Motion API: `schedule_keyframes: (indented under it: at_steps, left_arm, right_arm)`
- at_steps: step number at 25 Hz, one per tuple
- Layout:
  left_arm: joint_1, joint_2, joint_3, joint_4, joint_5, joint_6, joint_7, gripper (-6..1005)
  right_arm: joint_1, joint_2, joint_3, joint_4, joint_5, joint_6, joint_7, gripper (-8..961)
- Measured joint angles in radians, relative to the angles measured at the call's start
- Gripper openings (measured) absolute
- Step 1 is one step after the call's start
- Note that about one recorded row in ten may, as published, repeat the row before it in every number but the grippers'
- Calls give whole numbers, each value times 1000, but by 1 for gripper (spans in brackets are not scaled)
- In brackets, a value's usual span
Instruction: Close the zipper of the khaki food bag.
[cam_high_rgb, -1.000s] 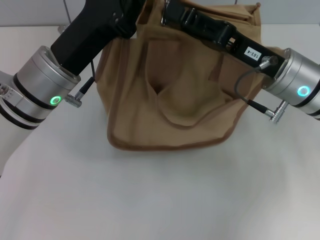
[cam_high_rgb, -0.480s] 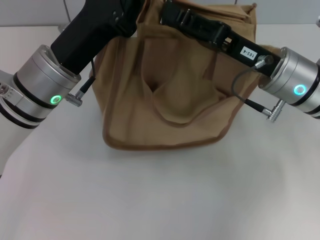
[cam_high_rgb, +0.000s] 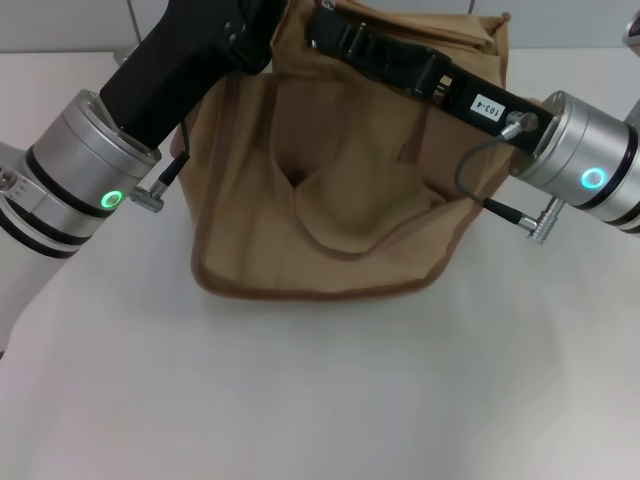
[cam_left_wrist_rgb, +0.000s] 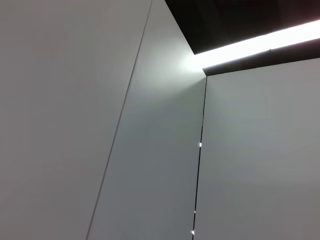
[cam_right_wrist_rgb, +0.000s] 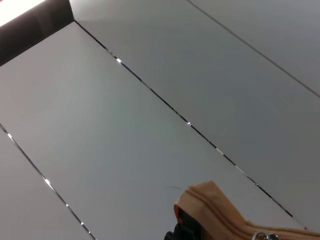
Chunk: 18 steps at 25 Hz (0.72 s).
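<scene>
The khaki food bag (cam_high_rgb: 330, 200) stands on the white table, its front face with brown piping and a slack handle loop (cam_high_rgb: 350, 225) turned toward me. Both arms reach over its top edge. My left gripper (cam_high_rgb: 262, 20) is at the top left corner and my right gripper (cam_high_rgb: 322, 30) is near the top middle, its black body lying across the bag's upper right. In the head view the top panel is hidden. In the right wrist view a tan end of the zipper (cam_right_wrist_rgb: 225, 215) shows, with a small silver piece (cam_right_wrist_rgb: 260, 235) beside it.
The white table (cam_high_rgb: 320, 400) spreads in front of the bag. Cables and metal connectors hang from both wrists (cam_high_rgb: 150, 198) (cam_high_rgb: 540, 225) close to the bag's sides. Both wrist views look mostly at grey wall panels.
My right arm has moved left along the bag's top. The bag has slid and leaned to the left with it. The left arm has stayed in place.
</scene>
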Motion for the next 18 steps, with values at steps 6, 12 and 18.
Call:
schedule_keyframes:
  at_steps: [6,12,18]
  left_arm:
    - [2,0,-3,-6,-1,5,9,68]
    - [0,0,-3,-4,0,1,9,68]
    - [0,0,-4,-2,-2,-1,9,67]
  right_arm:
    - [-3,1,7,-1,3,6,-1,393]
    - [16,0,-9,-13,-2,7,-15,304]
    - [17,1,-6,-12,3,14,-18,285]
